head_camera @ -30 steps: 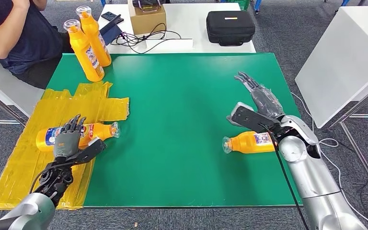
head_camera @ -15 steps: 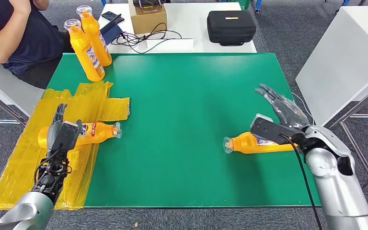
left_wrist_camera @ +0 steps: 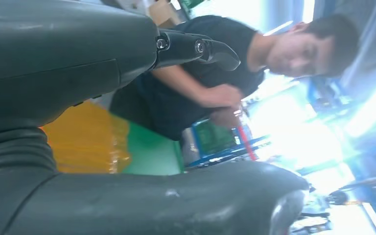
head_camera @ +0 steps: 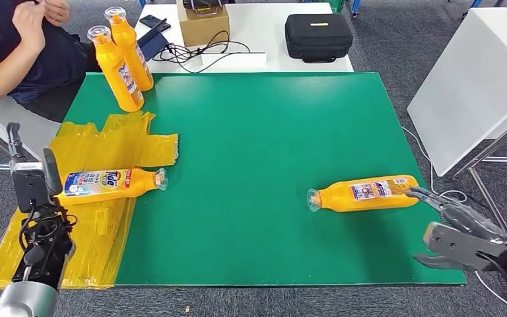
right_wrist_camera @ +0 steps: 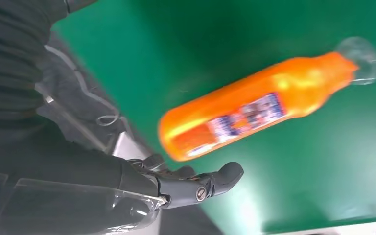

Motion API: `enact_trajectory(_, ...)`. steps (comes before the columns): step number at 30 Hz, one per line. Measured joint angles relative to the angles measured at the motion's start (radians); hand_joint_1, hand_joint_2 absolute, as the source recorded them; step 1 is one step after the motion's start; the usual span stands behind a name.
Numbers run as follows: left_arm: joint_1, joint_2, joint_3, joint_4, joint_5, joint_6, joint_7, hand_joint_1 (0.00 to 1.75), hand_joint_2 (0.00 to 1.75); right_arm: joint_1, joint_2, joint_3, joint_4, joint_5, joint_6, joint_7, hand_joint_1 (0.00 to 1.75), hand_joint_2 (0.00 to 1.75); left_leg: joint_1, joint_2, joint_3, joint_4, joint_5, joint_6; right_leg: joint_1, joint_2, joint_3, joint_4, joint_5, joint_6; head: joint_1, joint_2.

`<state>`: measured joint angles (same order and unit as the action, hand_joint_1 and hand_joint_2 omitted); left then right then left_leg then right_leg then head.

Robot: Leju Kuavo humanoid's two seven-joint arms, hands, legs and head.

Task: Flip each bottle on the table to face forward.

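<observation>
- Lying on its side on the yellow sheet point(head_camera: 115, 148) at the left of the green worktop point(head_camera: 251, 132), one orange bottle point(head_camera: 109, 183) shows its "Tide" label upward, with its clear cap toward the worktop's middle.
- My left hand point(head_camera: 32, 178) hangs just off the worktop's left edge, beside that bottle's base, fingers raised and apart, with nothing in it.
- A second orange bottle point(head_camera: 364, 194) lies on its side on the bare green at the right, label up, cap pointing left.
- My right hand point(head_camera: 459, 234) sits at the worktop's near right corner, near that bottle's base but not touching it; its fingers point(right_wrist_camera: 196, 183) are spread and it has hold of nothing.
- Two more orange bottles point(head_camera: 120, 59) stand upright, touching, at the far left corner.
- A seated person point(head_camera: 23, 46) in a dark shirt is just beyond that corner.
- On a white table behind the worktop rest a black case point(head_camera: 318, 37), a cardboard box point(head_camera: 202, 25) and cables.
</observation>
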<state>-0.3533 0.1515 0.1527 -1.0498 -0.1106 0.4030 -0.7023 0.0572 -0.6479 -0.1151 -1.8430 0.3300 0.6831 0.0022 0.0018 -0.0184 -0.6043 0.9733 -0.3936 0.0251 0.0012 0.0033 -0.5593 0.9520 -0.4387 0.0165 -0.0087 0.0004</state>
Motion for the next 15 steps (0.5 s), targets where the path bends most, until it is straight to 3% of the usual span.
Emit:
enact_trajectory(13,0.038,0.002,0.002,-0.107,0.007,0.015,0.000,0.00,0.00,0.087,-0.114,-0.059,-0.051,0.029,0.001,0.061,0.00,1.75,0.000,0.003,0.001,0.000,0.000,0.000,-0.001,0.001,0.000,0.000,0.000,0.000,0.000,0.000)
enact_trajectory(15,0.039,0.004,-0.001,-0.107,0.015,0.016,0.000,0.00,0.00,0.104,-0.165,-0.074,-0.046,0.008,-0.008,0.078,0.00,1.75,-0.001,0.002,0.001,0.000,0.000,0.000,-0.002,0.001,0.000,0.000,0.000,0.000,-0.001,0.000)
